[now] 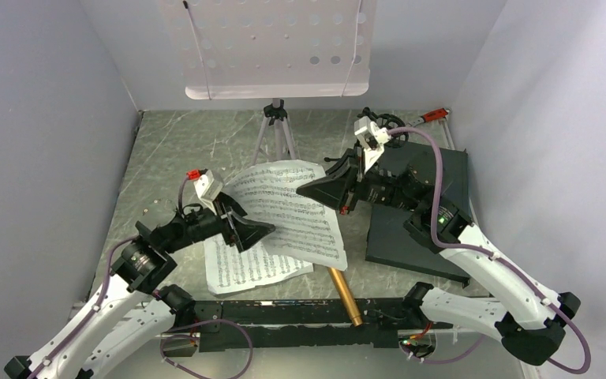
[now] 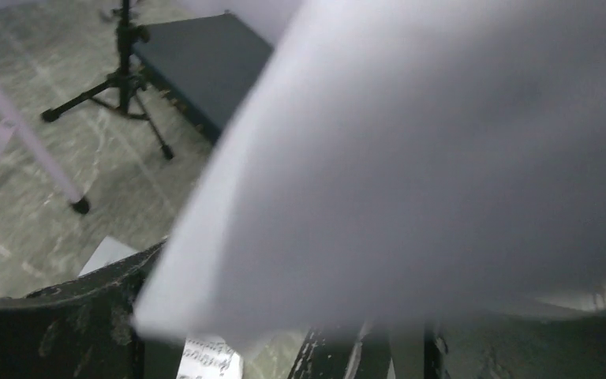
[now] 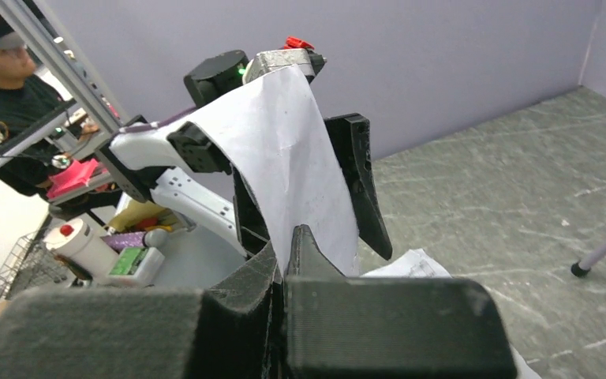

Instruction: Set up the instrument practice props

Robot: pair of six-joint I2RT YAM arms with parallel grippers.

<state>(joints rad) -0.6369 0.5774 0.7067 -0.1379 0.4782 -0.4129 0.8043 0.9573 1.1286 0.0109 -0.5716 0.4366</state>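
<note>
The pale lilac music stand [image 1: 276, 47] rises at the back on its tripod [image 1: 278, 134]. One printed music sheet [image 1: 246, 268] lies flat on the table. A second sheet [image 1: 296, 217] is lifted at its far corner, with my right gripper [image 1: 309, 190] [image 3: 282, 253] shut on its edge. My left gripper [image 1: 256, 233] [image 2: 237, 339] stands open around that raised sheet [image 3: 300, 158], one finger [image 3: 363, 181] on either side. The sheet's underside [image 2: 442, 158] fills the left wrist view. The gold microphone [image 1: 345, 296] lies near the front edge. The small black mic stand [image 1: 379, 122] [image 2: 122, 79] stands at the back right.
A dark grey slab [image 1: 422, 221] [image 2: 197, 63] lies at the right under my right arm. A red-handled wrench [image 1: 435, 115] sits in the back right corner. Lilac walls close in the left, back and right sides.
</note>
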